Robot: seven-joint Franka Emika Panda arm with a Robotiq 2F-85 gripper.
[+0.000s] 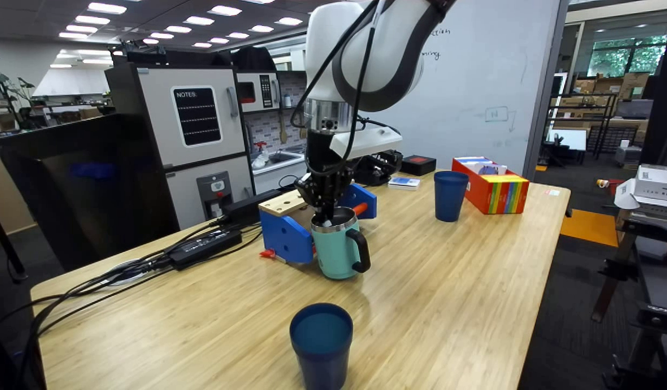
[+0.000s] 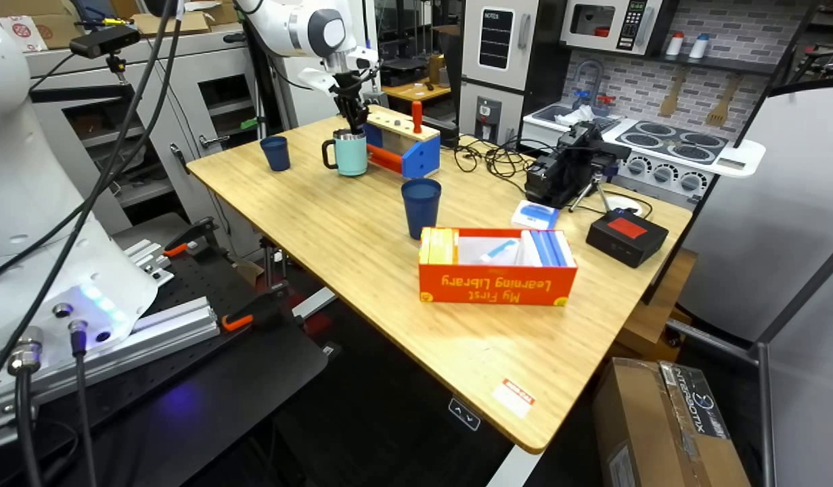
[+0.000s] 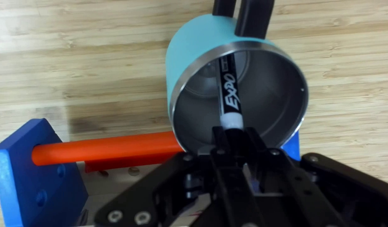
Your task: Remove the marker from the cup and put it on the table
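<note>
My fingers (image 3: 219, 138) pinch the marker (image 3: 230, 88), so a slanted lift could snag and tip the mug (image 1: 331, 252), set in from the edges of the bench (image 1: 447, 281).

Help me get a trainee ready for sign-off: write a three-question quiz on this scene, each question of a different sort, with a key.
1. Multiple choice: in the wrist view, which word shows on the marker inside the teal mug? A) BIC, B) EXPO, C) SHARPIE.
2. Count: how many blue handleless cups stand on the table?
3. True or false: nothing grips the marker.

Key: 1: B. 2: two. 3: false; the tool grips its upper end.
</note>
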